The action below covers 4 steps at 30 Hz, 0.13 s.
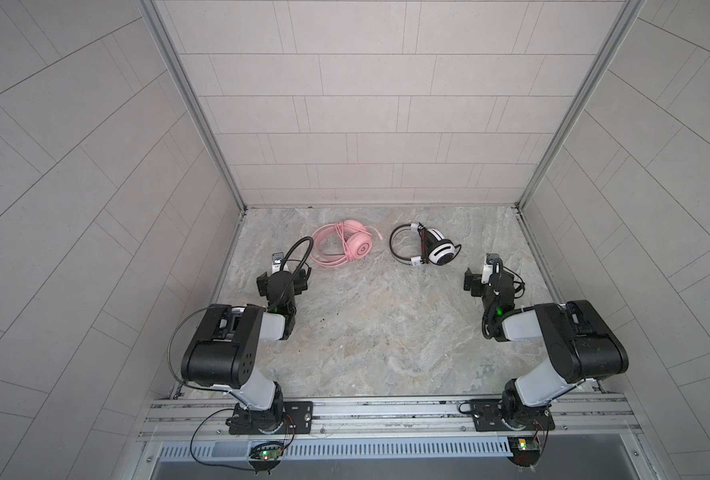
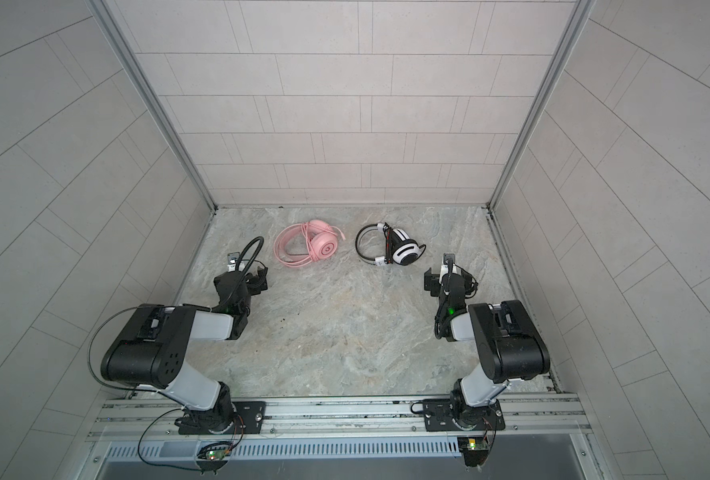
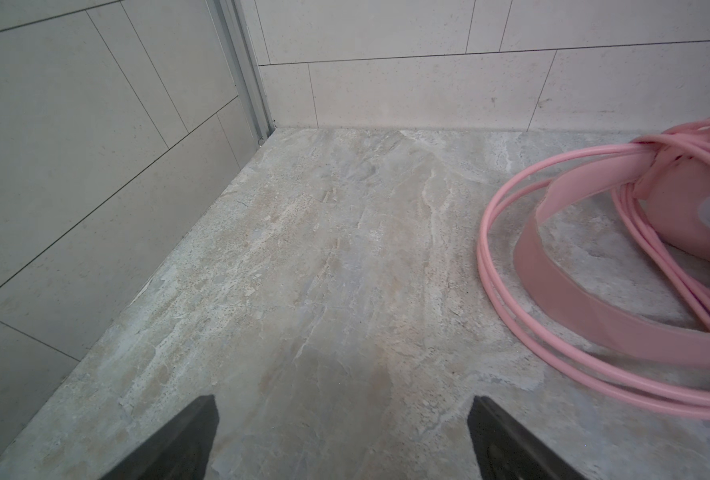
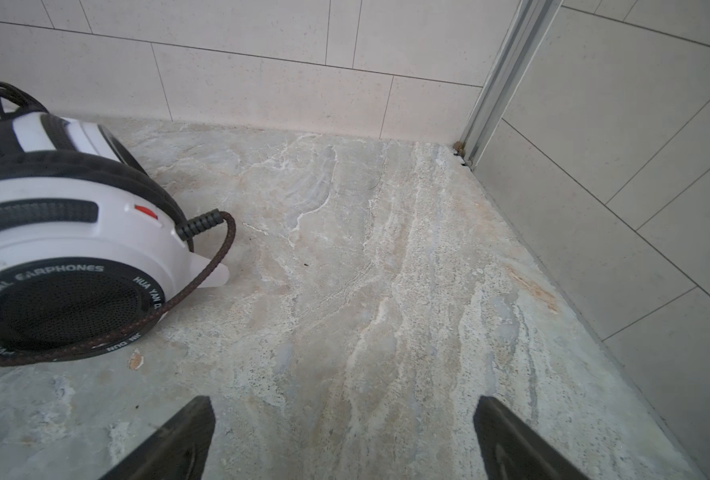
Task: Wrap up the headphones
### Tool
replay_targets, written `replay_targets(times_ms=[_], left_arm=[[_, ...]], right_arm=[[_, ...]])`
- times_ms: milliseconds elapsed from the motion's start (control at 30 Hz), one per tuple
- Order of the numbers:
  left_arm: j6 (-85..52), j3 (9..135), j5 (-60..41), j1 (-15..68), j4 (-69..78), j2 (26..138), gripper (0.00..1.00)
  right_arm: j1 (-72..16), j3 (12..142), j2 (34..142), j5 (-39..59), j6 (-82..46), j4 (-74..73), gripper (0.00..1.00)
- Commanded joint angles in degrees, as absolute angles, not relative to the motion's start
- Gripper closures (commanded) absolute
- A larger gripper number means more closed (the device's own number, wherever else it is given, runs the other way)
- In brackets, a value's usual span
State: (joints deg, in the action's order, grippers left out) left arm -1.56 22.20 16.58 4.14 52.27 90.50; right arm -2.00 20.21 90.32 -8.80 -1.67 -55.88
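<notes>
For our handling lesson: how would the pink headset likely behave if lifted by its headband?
The wound pink cable looks floppy, so loops may slip loose. The flat headband probably flexes. The earcups likely hang and swing.

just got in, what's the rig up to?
Neither arm is holding anything. The left gripper and right gripper both hang open and empty over the table, fingers apart. The pink headset lies near the left arm with its cable looped around the band. The white-and-black headset lies near the right arm, cable drawn across its ear cup. Both look wrapped.
</notes>
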Motion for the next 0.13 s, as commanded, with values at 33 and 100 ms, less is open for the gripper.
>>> replay_targets(times_ms=[33,100], left_arm=[[-1.2,22.3,16.9,3.9,53.7,90.9,0.00],[-1.2,22.3,16.9,4.0,53.7,90.9,0.00]], right_arm=[[-2.4,21.0,90.4,-7.6,-0.4,-55.4,0.01],[-2.4,20.9,90.4,-7.6,-0.4,-55.6,0.01]])
